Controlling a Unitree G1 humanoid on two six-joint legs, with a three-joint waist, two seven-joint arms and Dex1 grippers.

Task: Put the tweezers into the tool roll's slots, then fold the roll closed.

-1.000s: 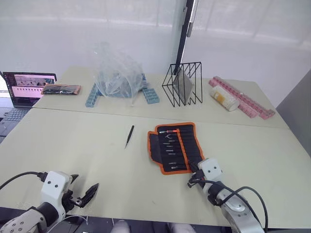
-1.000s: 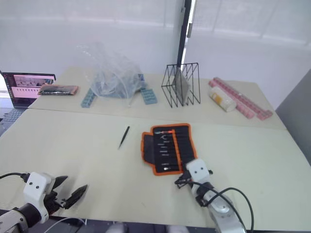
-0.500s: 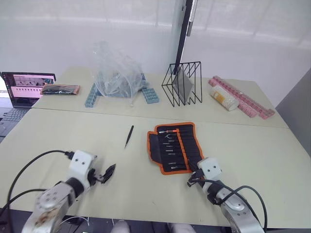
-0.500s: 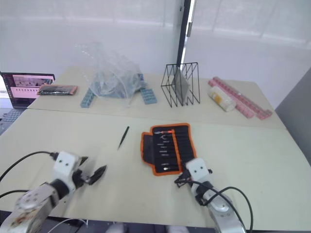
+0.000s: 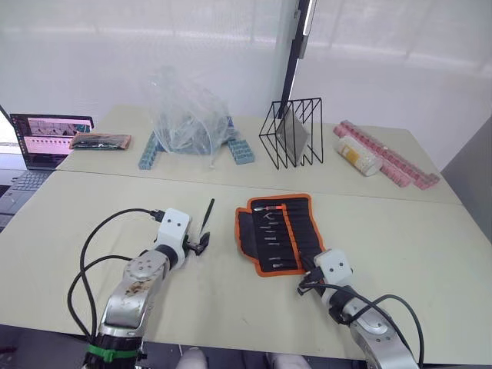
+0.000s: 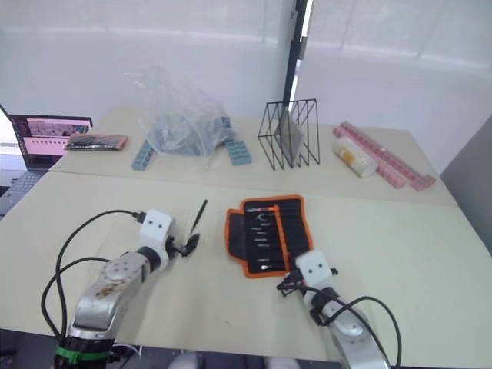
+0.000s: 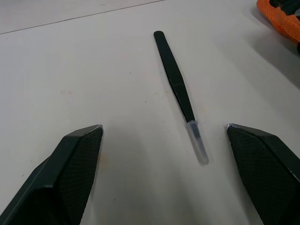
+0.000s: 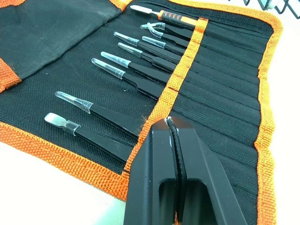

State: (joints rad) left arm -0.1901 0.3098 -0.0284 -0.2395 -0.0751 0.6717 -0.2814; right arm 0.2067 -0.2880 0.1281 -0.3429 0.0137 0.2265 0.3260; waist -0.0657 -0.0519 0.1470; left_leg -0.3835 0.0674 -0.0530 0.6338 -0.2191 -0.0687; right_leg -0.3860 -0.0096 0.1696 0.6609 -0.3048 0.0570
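Observation:
One loose black tweezers (image 5: 206,215) lies on the table left of the tool roll (image 5: 278,232); its clear-capped tip (image 7: 198,145) points toward my left gripper (image 7: 164,127). That gripper is open just short of this tip, one finger on each side. The roll lies unfolded and flat, black with orange edging. Several tweezers (image 8: 140,70) with clear tip caps sit in its slots (image 8: 220,61), beside an orange-handled tool (image 8: 176,18). My right gripper (image 8: 168,122) is shut with nothing between its fingers, tips over the roll's middle orange strip near its near edge.
Along the back of the table stand a crumpled clear plastic bag (image 5: 188,123), a black wire rack (image 5: 290,132), blue trays (image 5: 240,151), pink trays (image 5: 388,154) and a lying bottle (image 5: 358,157). A laptop (image 5: 44,138) and a flat pouch (image 5: 100,141) sit at the far left.
My left arm has swung forward from the table's near edge up to the loose tweezers. The right gripper has stayed at the roll's near edge.

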